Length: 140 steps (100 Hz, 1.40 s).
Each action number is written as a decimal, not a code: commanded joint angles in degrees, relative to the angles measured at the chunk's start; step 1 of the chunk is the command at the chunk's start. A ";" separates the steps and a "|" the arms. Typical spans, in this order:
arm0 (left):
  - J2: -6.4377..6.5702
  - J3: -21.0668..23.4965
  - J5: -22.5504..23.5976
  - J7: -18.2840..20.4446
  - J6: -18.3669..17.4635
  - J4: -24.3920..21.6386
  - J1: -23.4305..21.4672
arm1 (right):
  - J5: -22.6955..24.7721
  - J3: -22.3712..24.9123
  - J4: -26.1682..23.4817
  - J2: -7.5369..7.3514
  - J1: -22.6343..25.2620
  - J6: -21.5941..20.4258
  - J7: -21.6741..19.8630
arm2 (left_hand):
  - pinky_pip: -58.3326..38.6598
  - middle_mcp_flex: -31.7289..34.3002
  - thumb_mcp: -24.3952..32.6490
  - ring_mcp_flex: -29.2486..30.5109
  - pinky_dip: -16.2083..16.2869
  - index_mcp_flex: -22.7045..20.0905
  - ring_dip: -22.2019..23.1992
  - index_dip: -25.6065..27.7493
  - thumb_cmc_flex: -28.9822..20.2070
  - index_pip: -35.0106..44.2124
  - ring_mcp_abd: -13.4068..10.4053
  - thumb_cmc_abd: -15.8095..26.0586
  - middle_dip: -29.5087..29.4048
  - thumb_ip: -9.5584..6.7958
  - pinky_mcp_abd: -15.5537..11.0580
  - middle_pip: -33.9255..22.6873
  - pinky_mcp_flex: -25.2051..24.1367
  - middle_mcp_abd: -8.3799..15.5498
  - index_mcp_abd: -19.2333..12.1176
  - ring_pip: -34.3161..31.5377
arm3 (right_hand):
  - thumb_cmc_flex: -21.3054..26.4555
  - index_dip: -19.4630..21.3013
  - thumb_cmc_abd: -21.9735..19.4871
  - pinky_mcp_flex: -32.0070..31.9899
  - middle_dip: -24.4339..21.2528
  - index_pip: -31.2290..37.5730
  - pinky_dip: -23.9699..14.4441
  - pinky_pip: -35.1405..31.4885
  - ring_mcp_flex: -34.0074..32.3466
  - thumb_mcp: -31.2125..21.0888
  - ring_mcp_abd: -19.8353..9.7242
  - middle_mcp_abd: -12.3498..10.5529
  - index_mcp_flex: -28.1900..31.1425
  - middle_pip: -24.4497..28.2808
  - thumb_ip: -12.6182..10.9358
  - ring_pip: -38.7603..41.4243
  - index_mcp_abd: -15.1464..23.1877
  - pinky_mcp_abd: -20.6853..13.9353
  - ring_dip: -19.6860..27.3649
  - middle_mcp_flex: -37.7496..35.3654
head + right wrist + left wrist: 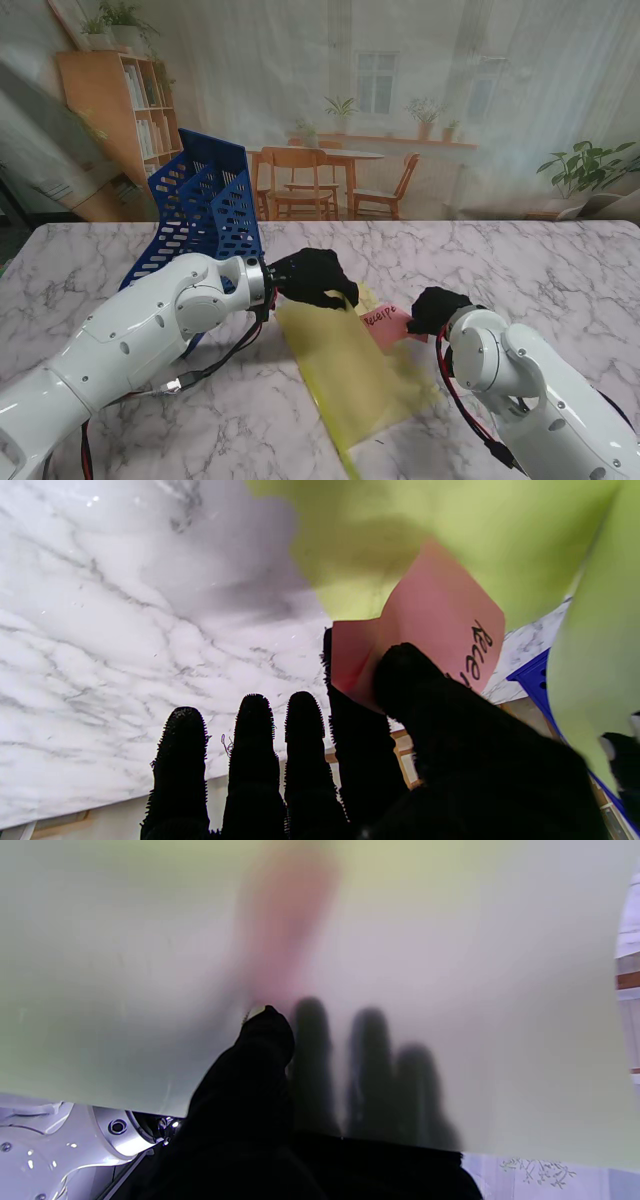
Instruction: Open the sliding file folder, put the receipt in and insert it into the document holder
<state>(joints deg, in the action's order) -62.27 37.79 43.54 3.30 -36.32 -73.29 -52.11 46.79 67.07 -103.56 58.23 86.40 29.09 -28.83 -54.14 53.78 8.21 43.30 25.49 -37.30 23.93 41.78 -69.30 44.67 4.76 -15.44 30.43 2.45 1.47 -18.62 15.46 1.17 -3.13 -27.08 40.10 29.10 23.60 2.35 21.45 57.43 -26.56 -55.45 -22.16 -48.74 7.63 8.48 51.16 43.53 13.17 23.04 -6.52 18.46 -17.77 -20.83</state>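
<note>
Hiding most of the left wrist view, the translucent yellow folder (355, 370) blurs everything behind it. The left hand (315, 277) pinches its far edge, thumb outside, fingers inside. A blue document holder (205, 205) stands far left on the marble table (560, 270). The right hand (437, 309) grips the pink receipt (385, 322), half inside the folder's mouth; handwriting reads "Rece…".
</note>
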 commanded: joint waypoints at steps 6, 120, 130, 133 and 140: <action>-0.18 -0.12 0.26 0.63 -0.34 0.21 0.40 | -0.28 -1.04 -0.48 -0.38 -1.46 0.28 -2.03 | -0.19 -1.46 3.48 -0.87 0.44 -2.80 -0.22 4.68 -4.66 11.61 0.64 7.01 -0.43 -0.42 -2.91 -1.18 -1.00 0.82 -2.82 -0.03 | 3.32 1.82 -0.44 -1.05 0.43 0.32 0.65 0.38 0.69 -2.95 1.00 0.83 2.98 1.66 -0.06 1.21 0.29 -1.26 -0.47 0.58; -0.65 -0.72 0.45 -1.04 -0.16 1.04 0.52 | -15.71 -19.96 10.16 -1.64 -20.24 10.65 -4.68 | -0.30 -1.56 3.37 -0.89 0.48 -2.61 -0.23 4.54 -4.66 11.73 0.65 7.22 -0.54 -0.44 -2.93 -1.28 -1.01 0.62 -2.88 -0.15 | 3.74 4.29 -1.64 -1.85 0.55 0.73 0.20 0.86 2.11 -2.91 1.08 1.86 2.33 2.50 -0.12 1.44 -1.69 -2.48 -0.59 1.85; -0.72 -0.80 0.41 -1.22 -0.11 1.13 0.53 | -16.75 -22.85 10.93 -1.99 -22.08 11.25 -5.55 | -0.31 -1.50 3.36 -0.82 0.49 -2.62 -0.22 4.55 -4.66 11.74 0.60 7.18 -0.54 -0.43 -2.94 -1.32 -0.97 0.57 -2.88 -0.19 | 3.69 4.22 -1.65 -1.89 0.50 0.77 0.19 0.92 2.24 -2.92 1.08 1.87 2.32 2.41 -0.12 1.33 -1.50 -2.57 -0.54 2.05; -0.74 -0.83 0.37 -1.24 -0.09 1.14 0.53 | -17.16 -23.73 11.20 -2.00 -22.62 11.47 -5.53 | -0.32 -1.49 3.36 -0.82 0.49 -2.61 -0.22 4.54 -4.66 11.74 0.66 7.14 -0.54 -0.44 -2.93 -1.33 -0.97 0.58 -2.89 -0.18 | 3.68 4.21 -1.64 -1.93 0.49 0.78 0.20 0.97 2.27 -2.94 1.07 1.86 2.31 2.41 -0.12 1.32 -1.50 -2.56 -0.53 2.13; -0.78 -0.91 0.39 -1.39 -0.10 1.20 0.56 | -17.74 -25.65 11.99 -1.88 -23.69 11.71 -5.11 | -0.30 -1.51 3.32 -0.85 0.48 -2.59 -0.22 4.54 -4.66 11.73 0.55 7.19 -0.55 -0.42 -2.92 -1.32 -1.01 0.61 -2.90 -0.17 | 3.63 4.18 -1.65 -1.92 0.51 0.81 0.20 1.01 2.24 -2.95 1.06 1.80 2.31 2.48 -0.11 1.34 -1.50 -2.56 -0.54 2.06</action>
<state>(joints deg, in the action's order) -62.76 37.11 43.92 1.46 -36.44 -72.30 -51.77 29.17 41.82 -92.46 55.80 62.83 40.39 -34.25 -54.14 53.77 8.23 43.30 25.49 -37.25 23.93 41.80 -69.30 44.77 4.76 -15.43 30.41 2.45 1.47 -18.66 15.46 1.17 -3.13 -27.08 40.66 31.94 23.47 1.44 21.50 57.31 -26.56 -54.95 -20.77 -49.39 8.32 9.82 51.16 44.16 13.17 23.05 -8.08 17.00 -17.83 -19.91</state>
